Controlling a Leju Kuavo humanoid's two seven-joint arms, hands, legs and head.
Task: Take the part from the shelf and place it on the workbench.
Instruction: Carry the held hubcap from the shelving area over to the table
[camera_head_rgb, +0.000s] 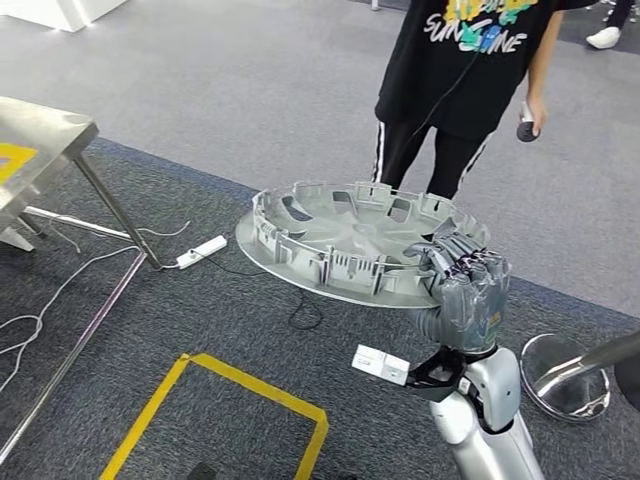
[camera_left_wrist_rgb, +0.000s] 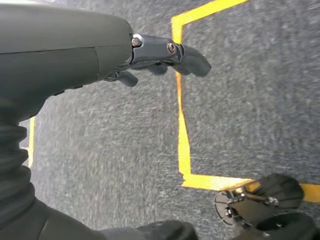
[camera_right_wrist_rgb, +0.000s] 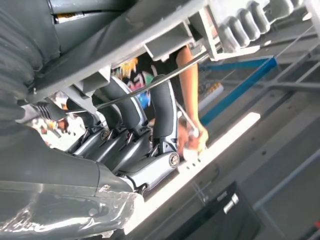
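From the head view, the part (camera_head_rgb: 355, 243), a grey wheel cover turned ribs-up, rides flat and level above the carpet, held at its rim at about four o'clock by the right hand (camera_head_rgb: 462, 275). The hand's fingers curl over the edge and its thumb sits beneath, which I judge is why the disc stays level rather than drooping. The steel bench (camera_head_rgb: 45, 135) stands well apart at about ten o'clock, so the part is off the shelf but not yet set down, and the carry looks roughly midway. A person (camera_head_rgb: 460, 70) stands behind the part at twelve o'clock, holding a small dark device. A white power strip (camera_head_rgb: 201, 251) lies on the floor near the bench leg, and yellow floor tape (camera_head_rgb: 249, 388) marks a box at six o'clock. In the left wrist view, the left hand (camera_left_wrist_rgb: 158, 55) hangs over the carpet and the tape, fingers extended and holding nothing, seemingly kept low and out of the way since one hand carries the load. In the right wrist view, the dark fingers (camera_right_wrist_rgb: 128, 110) wrap up around the part's rim, pressing it against the thumb side, a firm clamp suited to a wide, light disc held from one edge.
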